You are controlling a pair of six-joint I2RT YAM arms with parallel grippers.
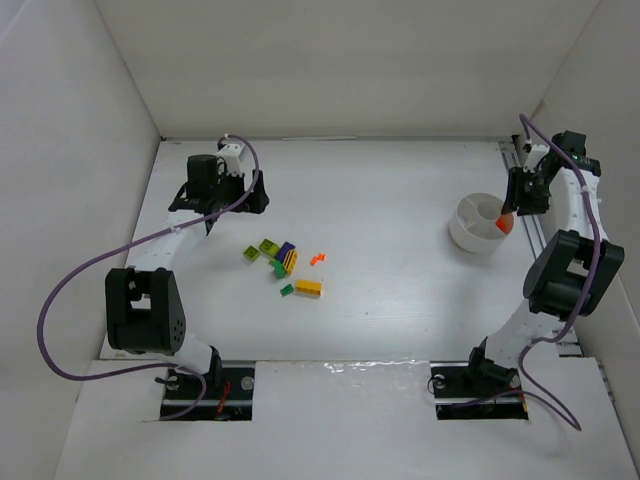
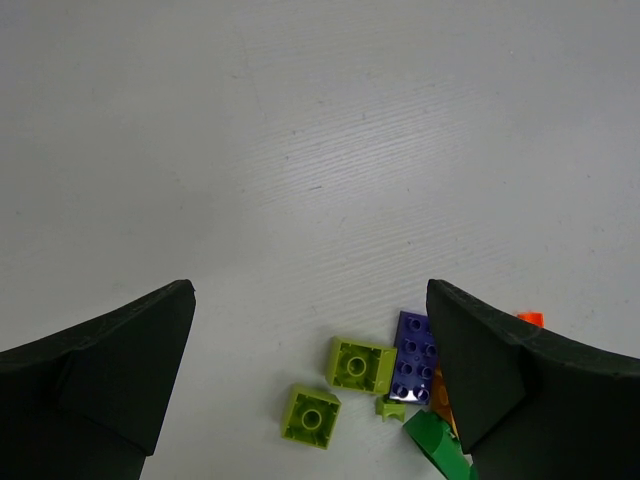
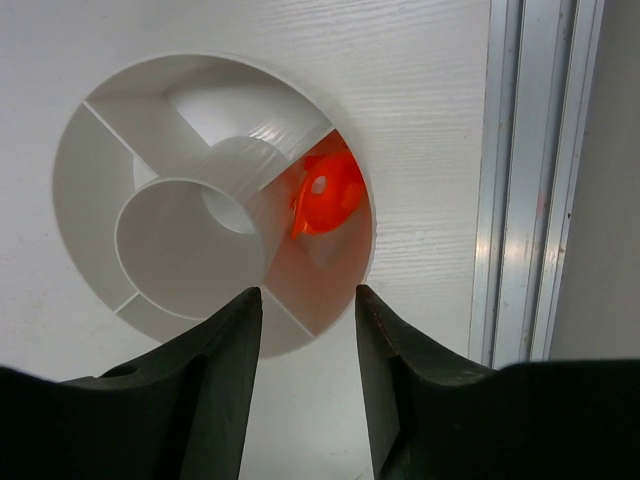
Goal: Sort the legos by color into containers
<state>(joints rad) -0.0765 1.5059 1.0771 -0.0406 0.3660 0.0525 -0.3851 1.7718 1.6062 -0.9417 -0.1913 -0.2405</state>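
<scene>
White walls enclose a white desk (image 1: 400, 280). Over it the left tool (image 2: 310, 290) stands wide apart and empty. Two lime green bricks (image 2: 360, 363) lie below, between its fingers, with a purple brick (image 2: 415, 355) close beside one finger. The right tool (image 3: 308, 292) is partly parted and grips nothing. Just beyond its tips an orange brick (image 3: 325, 195) lies in one wedge of the white bowl (image 3: 100, 150).

A white table (image 1: 400, 270) is filling the scene, white walls (image 1: 350, 60) are enclosing it on three sides, and a metal rail (image 3: 520, 180) is running along its right edge
</scene>
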